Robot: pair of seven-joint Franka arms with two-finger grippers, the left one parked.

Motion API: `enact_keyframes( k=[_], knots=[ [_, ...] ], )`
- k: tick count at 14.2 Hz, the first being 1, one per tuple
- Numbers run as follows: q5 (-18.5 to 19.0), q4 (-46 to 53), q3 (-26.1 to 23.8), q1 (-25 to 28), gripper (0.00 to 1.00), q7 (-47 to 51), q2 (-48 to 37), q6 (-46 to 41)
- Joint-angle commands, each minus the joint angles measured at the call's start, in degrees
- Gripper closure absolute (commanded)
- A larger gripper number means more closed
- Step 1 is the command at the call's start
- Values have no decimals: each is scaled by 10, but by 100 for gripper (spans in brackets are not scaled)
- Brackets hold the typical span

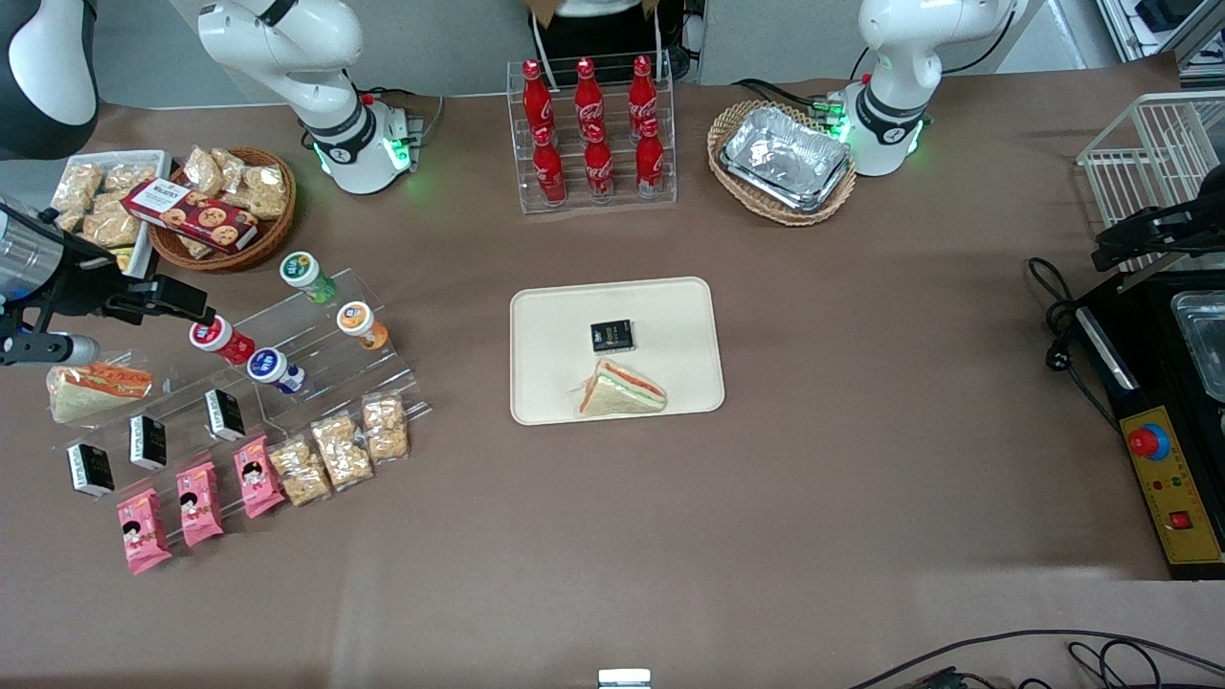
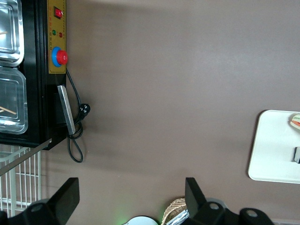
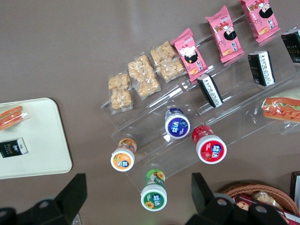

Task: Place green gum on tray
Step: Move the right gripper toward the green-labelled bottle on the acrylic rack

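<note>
The green gum [image 1: 306, 276] is a small green bottle with a white lid and stands on the top step of a clear stepped stand [image 1: 316, 359]. In the right wrist view it [image 3: 153, 196] lies between my fingers, well below them. My right gripper [image 1: 177, 299] hangs high over the working arm's end of the table, open and empty [image 3: 138, 199]. The cream tray [image 1: 545, 316] lies mid-table and holds a black packet [image 1: 612, 335] and a wrapped sandwich [image 1: 620, 392]. The tray also shows in the right wrist view [image 3: 42, 136] and the left wrist view [image 2: 272, 150].
Orange [image 1: 362, 323], red-lidded [image 1: 219, 338] and blue-lidded [image 1: 276, 369] bottles stand on the same stand, with black packets, biscuit bags and pink packs on lower steps. A snack basket [image 1: 225, 206], a cola rack [image 1: 591, 129] and a foil-tray basket [image 1: 783, 158] stand farther from the front camera.
</note>
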State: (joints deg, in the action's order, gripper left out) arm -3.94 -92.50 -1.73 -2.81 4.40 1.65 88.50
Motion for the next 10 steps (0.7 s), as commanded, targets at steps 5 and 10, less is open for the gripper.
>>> enact_keyframes(
  k=[5, 10],
  knots=[
    [9, 19, -4, -5, 0, -5, 8, -15],
    [6, -13, 10, -4, 0, -29, -26, -41]
  ],
)
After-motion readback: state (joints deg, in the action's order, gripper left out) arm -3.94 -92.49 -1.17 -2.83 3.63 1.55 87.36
